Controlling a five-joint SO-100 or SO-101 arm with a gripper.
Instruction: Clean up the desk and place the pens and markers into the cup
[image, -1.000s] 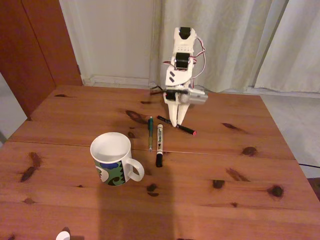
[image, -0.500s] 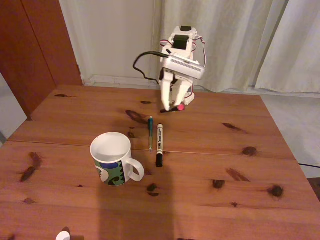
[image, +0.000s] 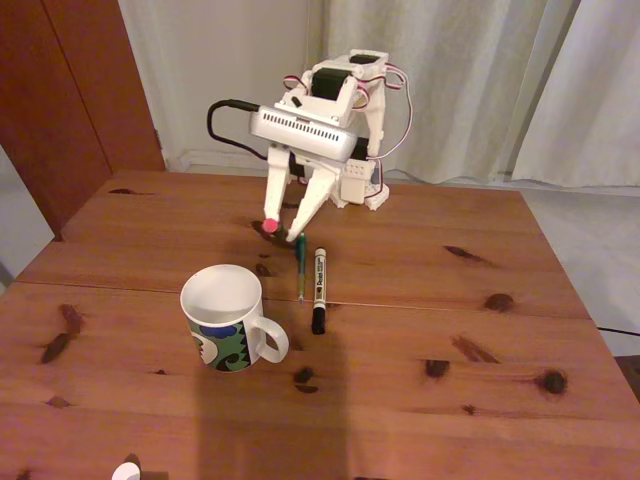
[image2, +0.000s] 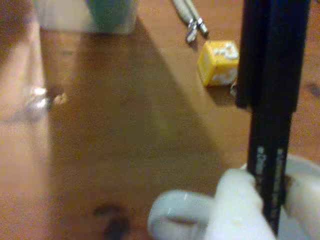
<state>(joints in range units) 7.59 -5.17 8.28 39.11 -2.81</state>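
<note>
arm (image: 330, 110) folded forward, gripper (image: 281, 231) pointing forward and partly down, raised off surface, jaws clamped on thin stick.

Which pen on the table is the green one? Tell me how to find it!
Start at the white ceramic mug with the blue and green pattern on the reddish-brown wooden desk. Just past its handle, two sticks lie side by side. The thin teal-green pen is the one nearer the mug, slimmer than the white marker with a black cap.

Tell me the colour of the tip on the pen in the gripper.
Red tip, clearest in the fixed view.
</note>
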